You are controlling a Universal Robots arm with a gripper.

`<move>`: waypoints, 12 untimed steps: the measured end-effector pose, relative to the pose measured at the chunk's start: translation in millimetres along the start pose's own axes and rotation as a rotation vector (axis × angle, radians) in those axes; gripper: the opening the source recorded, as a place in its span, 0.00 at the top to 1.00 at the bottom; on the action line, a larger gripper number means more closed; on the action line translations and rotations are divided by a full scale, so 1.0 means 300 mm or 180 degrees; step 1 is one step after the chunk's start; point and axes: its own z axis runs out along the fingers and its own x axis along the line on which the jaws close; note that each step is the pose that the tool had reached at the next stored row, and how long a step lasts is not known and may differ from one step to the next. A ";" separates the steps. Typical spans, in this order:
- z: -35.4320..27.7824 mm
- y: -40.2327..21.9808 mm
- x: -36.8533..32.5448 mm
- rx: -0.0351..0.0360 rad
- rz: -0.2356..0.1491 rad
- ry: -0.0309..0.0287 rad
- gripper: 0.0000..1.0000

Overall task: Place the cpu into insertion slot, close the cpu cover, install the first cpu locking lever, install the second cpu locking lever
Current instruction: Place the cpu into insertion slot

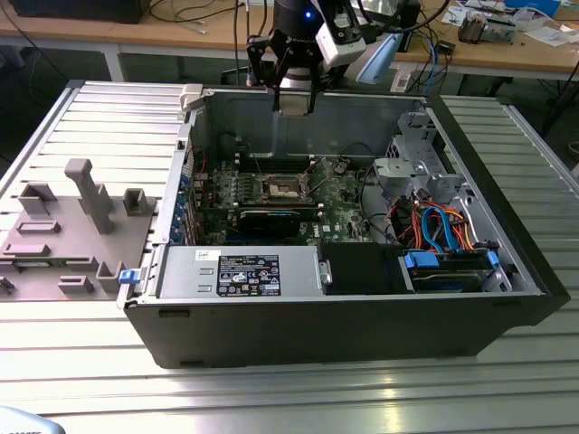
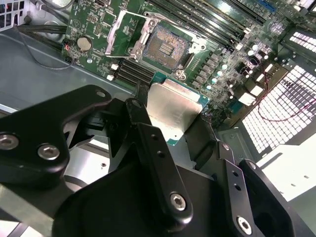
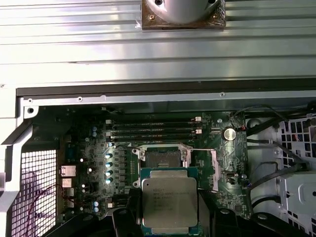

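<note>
At the exterior view's left we see a grey moulded fixture plate [image 1: 63, 244], matte and studded with blocky upright pegs. It lies on the ribbed aluminium table [image 1: 289, 398], near its left edge. Just beside it stands the open computer case [image 1: 344, 325], a boxy shell of dark sheet metal with its upward face open. A flat silvery power supply [image 1: 240, 271] sits along the case's near wall. Behind it the green motherboard [image 1: 339, 194] lies flat on the case floor. At the case's right end are a folded-metal drive cage [image 1: 407, 172] and blue and orange cables [image 1: 443, 226] (a glossy tangle).

Above the case's far wall hangs the gripper [image 1: 294, 95], black, with jointed link arms. In the second wrist view its fingers [image 2: 148, 143] are closed on the cpu [image 2: 173, 111], pinching two opposite edges. The chip is a thin square with a brushed silver-grey lid on a green base, held in the air clear of the board.

Below it we see the insertion slot [image 3: 160, 158], a square dark recess with finely grained contacts and a silvery rim, lying uncovered. The cpu cover [image 2: 142, 38], a thin stamped frame with a cut-out centre, stands tilted up along one side of the slot. Long narrow black memory slots [image 3: 153, 129] run parallel just beyond the slot. A round shiny coin cell [image 3: 228, 133] sits near the board's edge.
</note>
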 end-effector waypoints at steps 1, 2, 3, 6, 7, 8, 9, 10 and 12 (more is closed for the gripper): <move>0.004 0.000 0.000 0.0000 0.0000 0.0000 0.45; 0.007 -0.001 0.000 0.0000 0.0000 0.0000 0.45; 0.007 -0.001 0.000 0.0000 0.0000 0.0000 0.45; 0.009 -0.001 0.000 0.0000 0.0000 0.0000 0.45; 0.010 -0.001 0.000 0.0000 0.0000 0.0000 0.45; 0.011 -0.001 0.000 0.0000 0.0000 0.0000 0.45; 0.011 -0.001 0.000 0.0000 0.0000 0.0000 0.45; 0.012 -0.001 0.000 0.0000 0.0000 0.0000 0.45; 0.013 -0.001 0.000 0.0000 0.0000 0.0000 0.45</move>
